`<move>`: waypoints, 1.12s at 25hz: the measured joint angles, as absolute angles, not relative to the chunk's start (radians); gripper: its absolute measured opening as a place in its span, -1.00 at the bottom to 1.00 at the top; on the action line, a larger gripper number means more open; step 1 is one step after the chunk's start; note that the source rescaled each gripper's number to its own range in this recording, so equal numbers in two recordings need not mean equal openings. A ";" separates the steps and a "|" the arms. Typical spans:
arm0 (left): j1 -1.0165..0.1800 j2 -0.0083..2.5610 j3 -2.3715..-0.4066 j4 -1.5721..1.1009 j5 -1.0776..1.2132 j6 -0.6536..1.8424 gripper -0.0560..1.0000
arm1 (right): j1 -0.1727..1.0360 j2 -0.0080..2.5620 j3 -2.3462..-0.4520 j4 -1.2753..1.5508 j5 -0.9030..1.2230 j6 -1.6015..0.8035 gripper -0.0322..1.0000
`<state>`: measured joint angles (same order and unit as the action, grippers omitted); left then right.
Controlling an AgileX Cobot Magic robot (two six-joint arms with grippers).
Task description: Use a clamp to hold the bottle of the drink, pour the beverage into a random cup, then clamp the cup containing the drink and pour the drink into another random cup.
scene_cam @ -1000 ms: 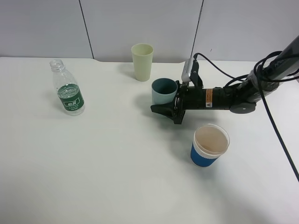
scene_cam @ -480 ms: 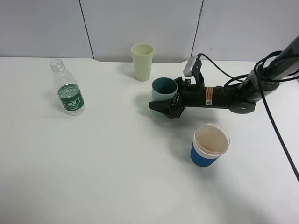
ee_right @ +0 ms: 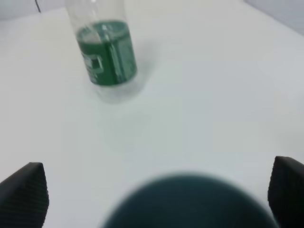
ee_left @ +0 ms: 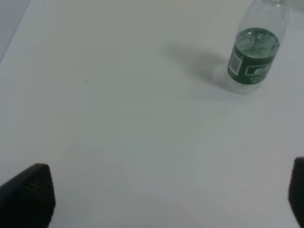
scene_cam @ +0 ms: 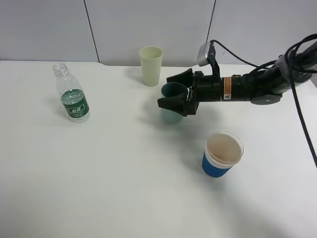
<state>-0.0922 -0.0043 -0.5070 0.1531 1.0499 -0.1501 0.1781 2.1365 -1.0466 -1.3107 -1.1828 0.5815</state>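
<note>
Teal cup (scene_cam: 172, 101): upright on the white table (scene_cam: 124, 173), right of the middle and toward the far side; its rim fills the near edge of my right wrist view (ee_right: 190, 202), out of focus.
Right gripper (scene_cam: 178, 91): mine, reaching in from the right and lying level; jaws spread wide with one finger on each side of the teal cup near its rim. I cannot tell whether either finger touches it.
Pale green cup (scene_cam: 150, 65): upright, just beyond the teal cup and a little to its left.
Blue cup (scene_cam: 222, 154): upright, with a white rim, nearer than the teal cup and to its right, apart from it.
Bottle (scene_cam: 72, 99): uncapped, clear, green label, standing well apart on the far left; also in my right wrist view (ee_right: 107, 59) and left wrist view (ee_left: 254, 52).
Left gripper (ee_left: 161, 197): jaws wide apart with only bare table between the fingertips; out of the high view.
</note>
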 joint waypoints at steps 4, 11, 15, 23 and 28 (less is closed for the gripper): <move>-0.092 -0.004 -0.507 0.153 1.050 -0.150 1.00 | 0.178 2.041 -1.046 -1.340 -1.145 0.671 1.00; -0.092 -0.004 -0.507 0.153 1.050 -0.150 1.00 | 0.178 1.903 -1.046 -1.366 -1.058 0.816 1.00; -0.092 -0.004 -0.507 0.153 1.050 -0.150 1.00 | 0.178 1.819 -1.046 -1.367 -0.924 0.932 1.00; -0.092 -0.004 -0.507 0.153 1.050 -0.150 1.00 | 0.178 1.641 -1.045 -1.119 -0.497 1.016 1.00; -0.092 -0.004 -0.507 0.153 1.050 -0.150 1.00 | 0.178 1.540 -1.045 -0.952 -0.216 0.958 1.00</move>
<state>-0.0922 -0.0043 -0.5070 0.1531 1.0499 -0.1501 0.1781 1.5404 -1.0448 -0.9519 -0.2162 0.9579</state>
